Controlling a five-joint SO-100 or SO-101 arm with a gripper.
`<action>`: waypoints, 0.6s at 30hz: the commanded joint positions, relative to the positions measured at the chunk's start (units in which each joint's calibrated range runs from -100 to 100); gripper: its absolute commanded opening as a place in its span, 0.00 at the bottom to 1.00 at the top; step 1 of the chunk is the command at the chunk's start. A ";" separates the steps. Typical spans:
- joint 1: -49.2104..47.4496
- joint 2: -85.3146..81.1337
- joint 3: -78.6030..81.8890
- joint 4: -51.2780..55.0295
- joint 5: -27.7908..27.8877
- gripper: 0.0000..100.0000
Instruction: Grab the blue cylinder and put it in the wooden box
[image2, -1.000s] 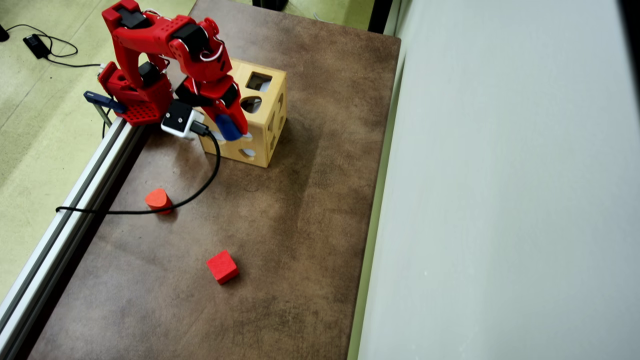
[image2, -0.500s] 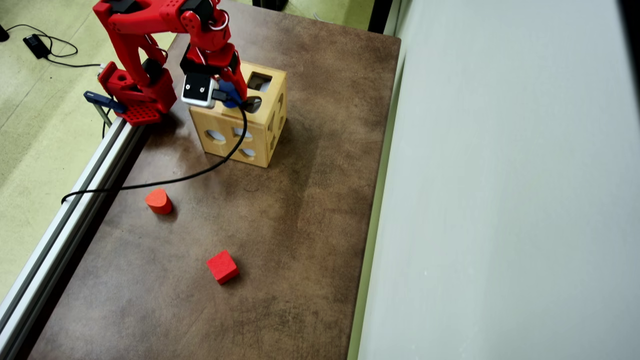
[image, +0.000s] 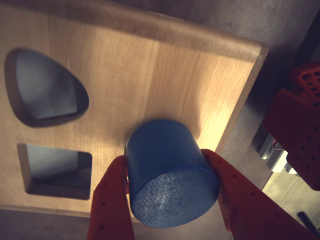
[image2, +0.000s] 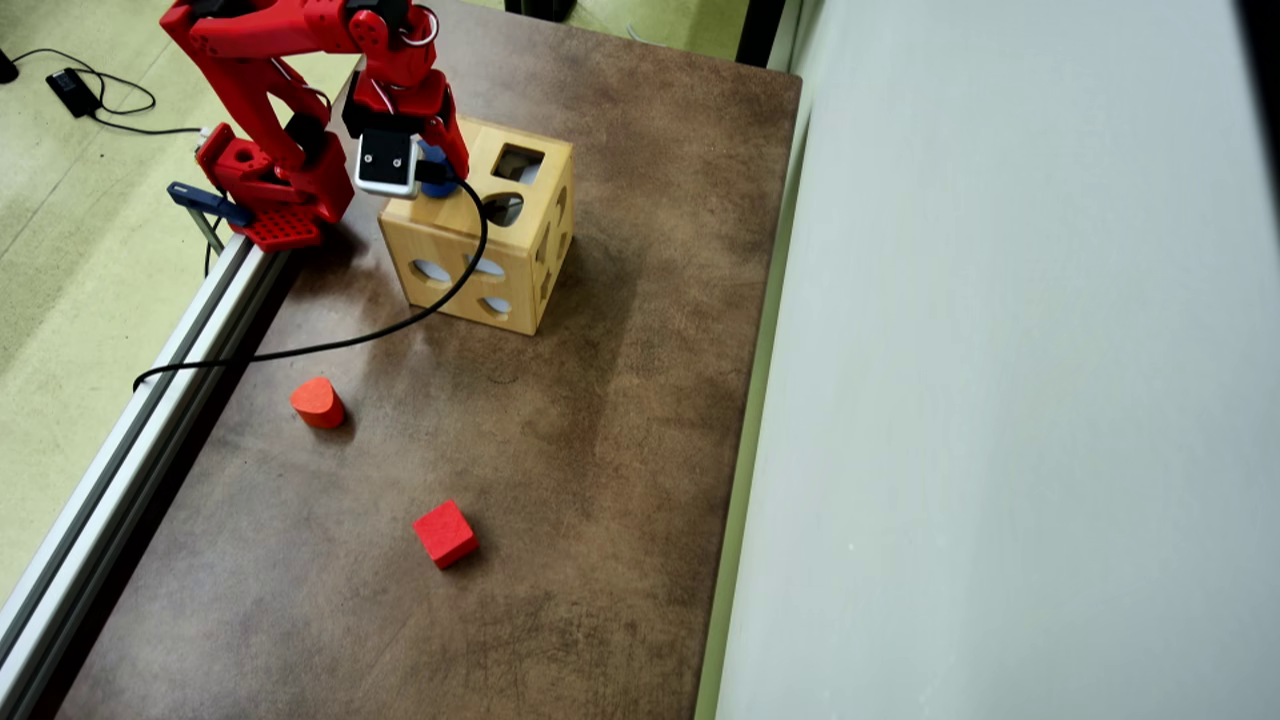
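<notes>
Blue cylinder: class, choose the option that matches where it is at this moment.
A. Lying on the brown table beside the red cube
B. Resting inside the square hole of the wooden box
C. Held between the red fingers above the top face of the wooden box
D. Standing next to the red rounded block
C: in the wrist view the blue cylinder sits clamped between the two red fingers over the wooden box, clear of its holes.
</notes>
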 joint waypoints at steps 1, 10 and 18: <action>-2.17 -1.36 -0.02 -2.00 -0.29 0.05; -2.40 -1.36 0.07 -2.08 -1.22 0.05; -2.40 -1.79 1.33 -1.92 -0.98 0.05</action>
